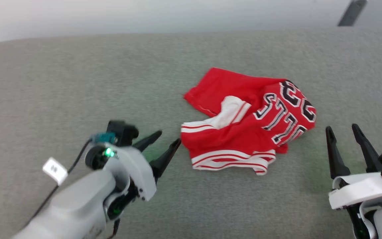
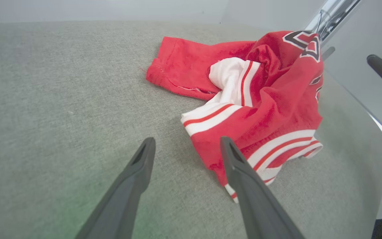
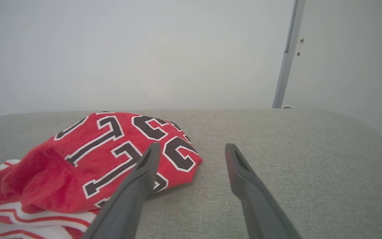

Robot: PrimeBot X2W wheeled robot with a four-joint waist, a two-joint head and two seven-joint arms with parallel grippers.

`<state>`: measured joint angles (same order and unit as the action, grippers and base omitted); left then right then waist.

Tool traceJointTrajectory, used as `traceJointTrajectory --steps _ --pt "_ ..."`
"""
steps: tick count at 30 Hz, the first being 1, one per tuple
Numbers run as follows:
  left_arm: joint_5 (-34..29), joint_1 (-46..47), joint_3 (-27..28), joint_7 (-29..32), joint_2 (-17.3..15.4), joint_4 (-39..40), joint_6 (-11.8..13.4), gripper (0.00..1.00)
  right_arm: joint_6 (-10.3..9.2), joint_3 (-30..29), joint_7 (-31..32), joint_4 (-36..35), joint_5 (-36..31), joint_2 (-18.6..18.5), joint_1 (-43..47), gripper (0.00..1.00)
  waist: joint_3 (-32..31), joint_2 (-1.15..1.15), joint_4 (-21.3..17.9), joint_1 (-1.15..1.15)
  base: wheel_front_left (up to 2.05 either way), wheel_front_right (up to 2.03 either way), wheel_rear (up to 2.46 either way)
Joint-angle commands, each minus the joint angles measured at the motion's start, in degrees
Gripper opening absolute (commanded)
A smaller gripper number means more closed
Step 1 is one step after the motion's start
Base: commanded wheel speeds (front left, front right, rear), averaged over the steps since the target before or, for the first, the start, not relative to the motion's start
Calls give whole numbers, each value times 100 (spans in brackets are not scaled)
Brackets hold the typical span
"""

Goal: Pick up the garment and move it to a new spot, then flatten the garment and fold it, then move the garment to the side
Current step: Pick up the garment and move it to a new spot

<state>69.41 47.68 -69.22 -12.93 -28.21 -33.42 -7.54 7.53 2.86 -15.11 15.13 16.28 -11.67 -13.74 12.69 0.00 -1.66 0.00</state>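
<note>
Two grippers sit low in your head view, both released, fingers spread with nothing between them.

Your left arm (image 1: 78, 199) comes in from the lower left, its pale forearm slanting up and to the right, with a green light (image 1: 109, 152) glowing at the wrist and a white tag (image 1: 55, 170) hanging beside it. The left gripper (image 1: 170, 136) points its two dark fingers rightward and slightly up. The tip of the finger closer to the shirt sits just beside the garment's left edge; you cannot tell from here whether it touches the cloth. In the left wrist view, the shirt lies ahead and to the right of the spread fingers.

Your right arm (image 1: 363, 191) rises from the lower right. The right gripper (image 1: 341, 126) points up the head view, leaning a little left, near the shirt's right edge but apart from it. In the right wrist view, the shirt lies ahead and to the left.

The garment (image 1: 244, 132), a red jersey, lies in a crumpled heap on the grey fabric surface (image 1: 78, 83), right of centre and between the two grippers. Black white-outlined lettering (image 1: 274, 114) runs sideways over its right half. A white sleeve (image 1: 230, 108) bunches at the middle. Red-and-white striped trim (image 1: 230, 159) edges the near side.
</note>
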Motion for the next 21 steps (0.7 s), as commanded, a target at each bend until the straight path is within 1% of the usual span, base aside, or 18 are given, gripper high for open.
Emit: traceJointTrajectory --steps 1,3,5,9,13,16,19,21 --pt "28 -134 53 -69 32 -55 16 100 -8 -25 -4 12 -39 -34 84 100 -296 0 379 0 0 0 0" --pt "72 -385 240 -180 71 -235 22 100 -8 -63 -4 24 -39 -90 166 100 -366 0 501 0 0 0 0" --pt "60 -654 547 -221 135 -336 31 100 -8 -125 -4 33 -48 -142 241 100 -435 0 611 0 0 0 0" --pt "-436 -1301 1738 -217 179 -216 203 100 -8 -239 -4 17 -37 -226 401 100 -537 0 796 0 0 0 0" --pt "-1182 -2057 2926 -220 280 189 351 100 -8 -367 -4 -5 -18 -322 535 100 -620 0 891 0 0 0 0" --pt "-1812 -2655 3746 -220 385 588 452 100 -8 -462 -4 -22 -4 -341 617 100 -685 0 890 0 0 0 0" --pt "-2561 -3186 4398 -220 494 1024 576 100 -8 -570 -4 -58 7 -341 678 100 -755 0 846 0 0 0 0" --pt "-3091 -3468 4809 -221 575 1342 726 100 -8 -617 -4 -92 14 -332 732 100 -790 0 799 0 0 0 0"
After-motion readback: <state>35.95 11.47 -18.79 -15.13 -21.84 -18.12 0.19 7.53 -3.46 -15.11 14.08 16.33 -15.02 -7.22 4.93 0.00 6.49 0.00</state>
